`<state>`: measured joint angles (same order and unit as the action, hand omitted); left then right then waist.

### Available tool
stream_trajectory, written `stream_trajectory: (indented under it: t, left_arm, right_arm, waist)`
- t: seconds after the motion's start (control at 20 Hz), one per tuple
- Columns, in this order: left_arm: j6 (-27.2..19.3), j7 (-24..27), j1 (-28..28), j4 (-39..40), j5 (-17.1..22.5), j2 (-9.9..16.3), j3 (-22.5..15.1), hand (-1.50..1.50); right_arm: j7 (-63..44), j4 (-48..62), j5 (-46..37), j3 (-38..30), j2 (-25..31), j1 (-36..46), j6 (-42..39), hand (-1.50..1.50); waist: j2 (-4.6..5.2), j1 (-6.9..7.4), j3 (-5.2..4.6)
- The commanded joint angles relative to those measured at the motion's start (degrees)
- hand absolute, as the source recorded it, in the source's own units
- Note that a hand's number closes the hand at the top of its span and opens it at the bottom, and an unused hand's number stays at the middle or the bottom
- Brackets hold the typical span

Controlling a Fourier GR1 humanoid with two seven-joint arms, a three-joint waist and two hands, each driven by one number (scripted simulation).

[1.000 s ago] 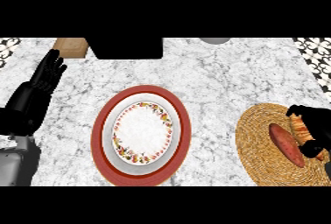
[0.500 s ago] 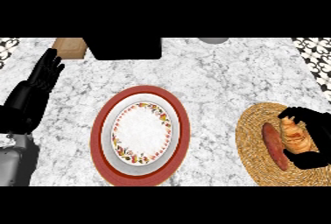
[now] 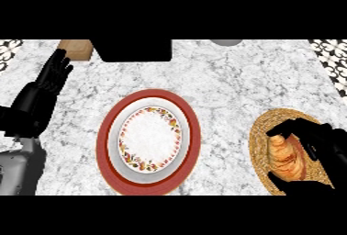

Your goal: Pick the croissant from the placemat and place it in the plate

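Counter: white-grey marble (image 3: 224,78) filled the view, with dark shapes along its far edge.
Croissant: the golden croissant (image 3: 287,156) was held above the woven placemat (image 3: 261,133) at the right, no longer touching the mat as far as could be seen.
Right hand: the right hand (image 3: 318,147) curled over the croissant, fingers above it and thumb below, closed round it, likely to keep it held during the lift.
Plate: the floral-rimmed plate (image 3: 150,138) sat on a red charger (image 3: 108,151) at centre, well apart from the mat and bare, waiting for the pastry.
Open room: a strip of marble between mat and charger gave a free path leftward.
Left hand: the left hand (image 3: 47,85) rested at the left edge, fingers straight and up, out of the way.
Edges: the placemat ran close to the right border, partly hidden by the hand.
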<state>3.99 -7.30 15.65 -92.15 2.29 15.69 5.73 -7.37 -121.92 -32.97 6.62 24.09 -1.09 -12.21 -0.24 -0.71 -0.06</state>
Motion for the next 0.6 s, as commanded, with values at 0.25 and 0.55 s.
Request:
stream_trajectory:
  t: [0.25, 0.55]
  left_arm:
    - [2.0, -0.7, -0.8, -1.9, 1.0, 0.3, 0.8, 0.00]
    - [2.8, -2.0, 0.6, -2.0, 1.3, 0.9, 1.2, 0.00]
  right_arm:
    - [-17.0, 0.9, -6.2, 14.6, -12.7, 15.5, -3.5, 1.50]
    - [-25.3, 12.4, -7.6, 19.0, -23.7, 27.4, -2.3, 1.50]
  waist:
    - [0.23, 1.55, 0.02]
    - [0.28, 1.61, 0.02]
